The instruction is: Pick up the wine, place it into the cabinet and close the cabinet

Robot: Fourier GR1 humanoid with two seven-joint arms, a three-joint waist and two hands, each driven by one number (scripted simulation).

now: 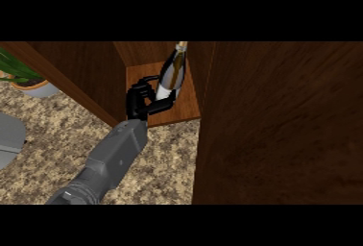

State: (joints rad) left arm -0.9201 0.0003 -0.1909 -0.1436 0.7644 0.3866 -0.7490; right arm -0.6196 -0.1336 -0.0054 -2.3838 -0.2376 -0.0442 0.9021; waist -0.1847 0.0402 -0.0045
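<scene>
The wine bottle (172, 72), dark glass with a pale label and a gold top, leans inside the open wooden cabinet, above its shelf floor (183, 109). My left hand (139, 103) reaches into the cabinet from the lower left. It is shut on the bottle's lower body, with fingers curled over it from the left and the thumb beneath it. The bottle's base is hidden behind the hand. My right hand shows nowhere.
The cabinet's open door (276, 120) fills the right side as a tall dark wood panel. The cabinet's left wall (78, 77) slants down to the speckled counter (64, 139). A potted plant (34, 87) and a grey round object (8, 139) sit at the far left.
</scene>
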